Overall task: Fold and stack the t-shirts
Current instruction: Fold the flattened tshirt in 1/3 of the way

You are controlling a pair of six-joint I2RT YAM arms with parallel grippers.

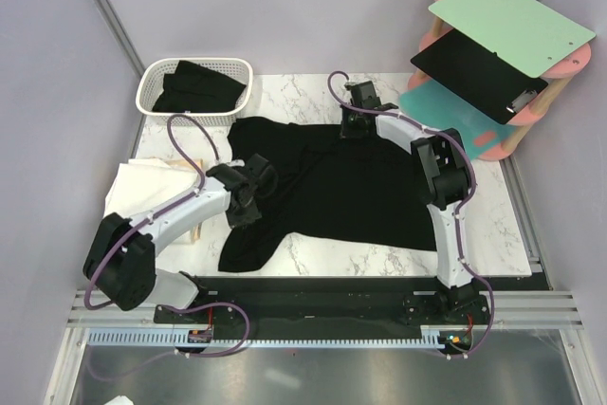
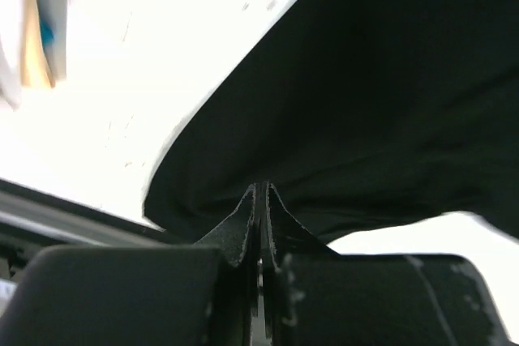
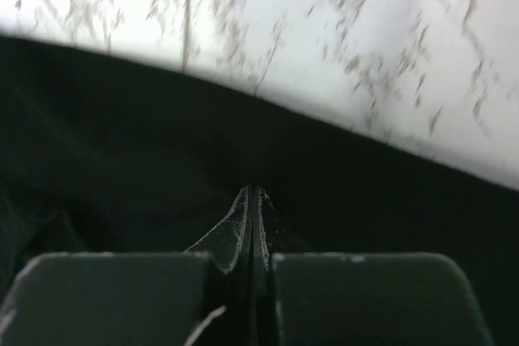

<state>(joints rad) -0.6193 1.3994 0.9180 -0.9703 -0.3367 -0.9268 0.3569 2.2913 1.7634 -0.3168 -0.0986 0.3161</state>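
Top external showed me the plain black cloth t-shirt (image 1: 351,187) spread mid-frame; left gripper (image 2: 261,197) and right gripper (image 3: 252,200) each sat pressed together over it, fingertips blurred against dark cloth.

Basket (image 1: 148,92) fills far-left corner; rack (image 1: 503,26) overhangs far-right; bare table (image 1: 493,220) right of black t-shirt (image 1: 351,187).

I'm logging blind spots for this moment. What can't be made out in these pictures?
- Top view: fingertips of the left gripper and right gripper, hidden under their own wrists.
- Top view: black shirts in the basket; the dark folds merge, so there is no count.
- Top view: white shirts, partly covered by the left arm.
- Left wrist view: top-left corner, blurred and overexposed.
- Wrist views: black t-shirt seams, too dark.
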